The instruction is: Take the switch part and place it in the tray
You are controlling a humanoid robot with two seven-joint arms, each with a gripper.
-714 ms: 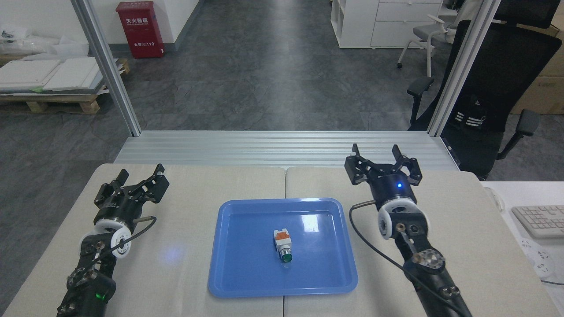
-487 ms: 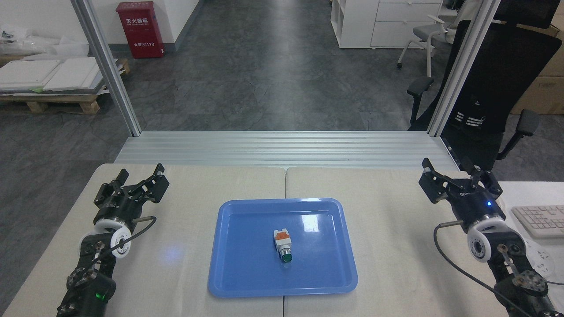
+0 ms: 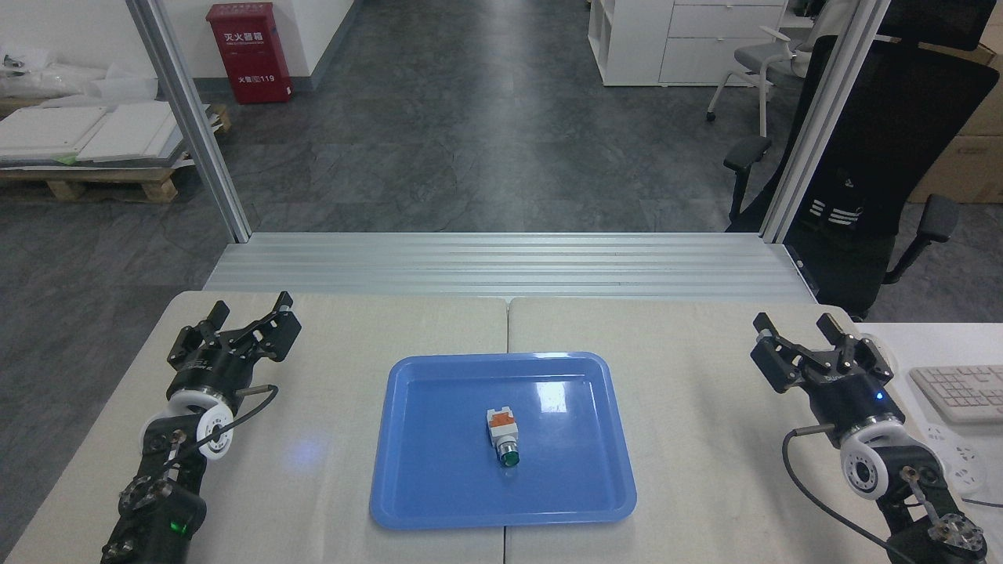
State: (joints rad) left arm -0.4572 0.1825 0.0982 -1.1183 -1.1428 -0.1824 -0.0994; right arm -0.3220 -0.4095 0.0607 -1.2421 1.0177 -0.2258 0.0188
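**Switch part in the tray, both claws clear**

Head view: the switch part [image 3: 501,435] lies on its side near the middle of the blue tray [image 3: 423,501], green button toward me, nothing else inside. My left claw [image 3: 235,329] and right claw [image 3: 815,345] hang spread wide and empty over the bench [image 3: 705,439], well apart from the tray. I judge the placing done; best now is keeping both arms wide of the rim.

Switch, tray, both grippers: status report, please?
Left gripper open, empty. Right gripper open, empty. Switch lying in tray. Nothing in the way.
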